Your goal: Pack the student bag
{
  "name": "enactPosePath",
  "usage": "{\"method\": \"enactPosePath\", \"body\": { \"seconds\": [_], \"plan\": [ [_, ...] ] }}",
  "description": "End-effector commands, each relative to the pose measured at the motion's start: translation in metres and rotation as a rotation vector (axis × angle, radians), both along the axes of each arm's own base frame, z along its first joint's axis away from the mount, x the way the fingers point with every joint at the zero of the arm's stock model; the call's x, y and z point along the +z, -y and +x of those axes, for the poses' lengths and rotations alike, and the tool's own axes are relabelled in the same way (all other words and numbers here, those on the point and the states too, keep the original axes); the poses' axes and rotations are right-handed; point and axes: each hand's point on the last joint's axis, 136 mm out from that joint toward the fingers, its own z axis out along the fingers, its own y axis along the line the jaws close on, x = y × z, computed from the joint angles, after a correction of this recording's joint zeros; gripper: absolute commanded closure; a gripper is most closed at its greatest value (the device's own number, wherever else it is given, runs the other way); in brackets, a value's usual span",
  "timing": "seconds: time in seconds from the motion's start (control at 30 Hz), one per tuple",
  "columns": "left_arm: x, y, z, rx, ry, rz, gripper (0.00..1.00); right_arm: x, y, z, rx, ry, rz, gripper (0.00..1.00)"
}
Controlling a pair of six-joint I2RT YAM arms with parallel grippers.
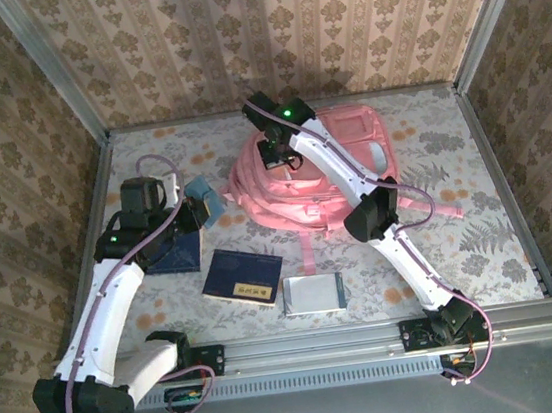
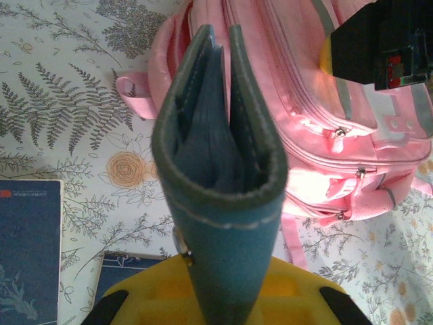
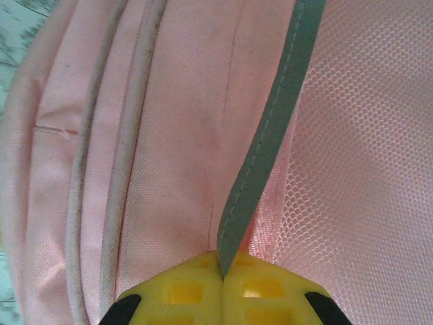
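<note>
The student bag (image 1: 353, 137) lies flat on the floral surface (image 1: 462, 244), far of centre, straps trailing toward the arms. The right gripper (image 1: 278, 158) is down on the bag's left upper part, and from the wrist you see it (image 3: 222, 277) closed tight, yellow pads pinching a grey strip (image 3: 270, 135) that runs up between plain pink fabric and pink mesh. Over on the left, the left gripper (image 1: 194, 208) is clamped nearly shut on a teal case (image 2: 216, 176), a folded, stitched piece held clear of the surface just beside the bag's left edge (image 2: 284, 101). Two dark blue books (image 1: 242, 276) (image 1: 176, 251) and a silver-framed flat item (image 1: 314, 293) lie on the near side.
</note>
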Motion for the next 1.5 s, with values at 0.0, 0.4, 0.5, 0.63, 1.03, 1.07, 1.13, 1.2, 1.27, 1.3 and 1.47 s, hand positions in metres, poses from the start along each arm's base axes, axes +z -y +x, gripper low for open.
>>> {"method": "enactPosePath", "body": {
  "seconds": [0.0,0.4,0.5,0.63,1.03,1.07,1.13,1.2,1.27,1.3,1.47],
  "plan": [
    [0.000,0.000,-0.002,-0.014,0.007,-0.002,0.88,0.041,0.044,-0.006,-0.022,0.060,-0.126,1.00],
    [0.003,0.002,-0.003,-0.023,0.013,-0.013,0.88,0.051,0.090,-0.042,-0.019,0.014,-0.307,1.00],
    [-0.001,0.006,-0.003,-0.035,-0.001,-0.024,0.87,0.040,0.097,-0.045,-0.010,0.013,-0.325,1.00],
    [-0.005,0.014,0.000,-0.059,-0.030,-0.059,0.87,0.020,0.085,-0.048,0.002,-0.001,-0.144,1.00],
    [-0.026,0.078,0.021,-0.131,-0.128,-0.116,0.87,0.057,0.055,-0.044,0.026,-0.032,0.572,1.00],
    [-0.028,0.083,0.025,-0.129,-0.134,-0.126,0.88,0.065,0.058,-0.044,0.023,-0.022,0.595,1.00],
    [-0.030,0.094,0.034,-0.121,-0.151,-0.173,0.88,0.083,0.067,-0.045,0.000,0.007,0.681,1.00],
    [-0.034,0.105,0.043,-0.115,-0.166,-0.214,0.89,0.100,0.073,-0.044,-0.018,0.022,0.795,1.00],
    [-0.037,0.117,0.052,-0.119,-0.180,-0.259,0.90,0.116,0.076,-0.045,-0.020,0.028,0.879,1.00],
    [-0.038,0.123,0.057,-0.123,-0.185,-0.280,0.90,0.123,0.077,-0.046,-0.015,0.027,0.914,1.00],
    [-0.040,0.147,0.084,-0.135,-0.207,-0.386,0.90,0.162,0.078,-0.048,0.016,0.056,1.068,1.00]
  ]
}}
